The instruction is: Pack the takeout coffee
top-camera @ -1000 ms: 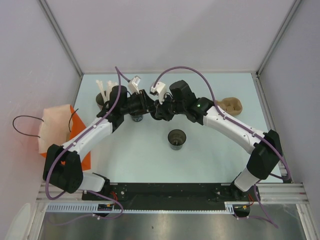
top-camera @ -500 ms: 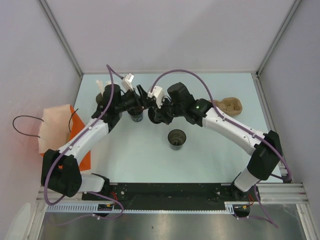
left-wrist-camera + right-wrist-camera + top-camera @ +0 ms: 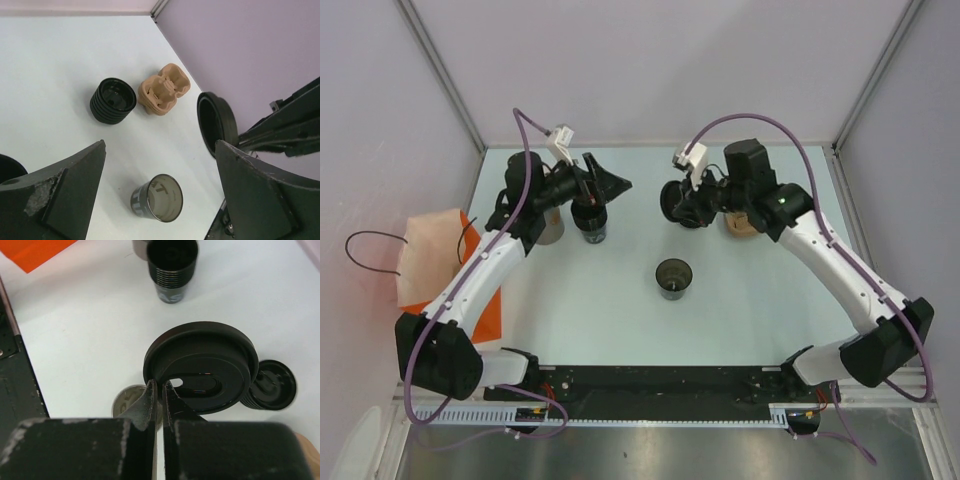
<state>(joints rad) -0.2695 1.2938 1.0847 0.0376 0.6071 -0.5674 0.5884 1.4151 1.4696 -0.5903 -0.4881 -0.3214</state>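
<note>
No takeout coffee with its lid on is in view. My right gripper [image 3: 161, 386] is shut on the rim of a black round lid [image 3: 210, 357] and holds it in the air; from above the lid [image 3: 675, 207] hangs at the back centre. An open black cup [image 3: 673, 277] stands upright mid-table and also shows under my left gripper as the cup [image 3: 159, 197]. The left gripper [image 3: 603, 185] is open, empty, and hovers above a stack of black cups [image 3: 592, 226].
A stack of black lids [image 3: 113, 100] sits beside a brown pulp cup carrier [image 3: 164, 90]. An orange bag with a pale flap [image 3: 432, 258] lies off the table's left edge. A grey cup [image 3: 552, 228] stands half hidden under the left arm.
The two grippers were close together at the back centre and have drawn apart. The left opened and swung back-left. The right carried the lid to the right.
</note>
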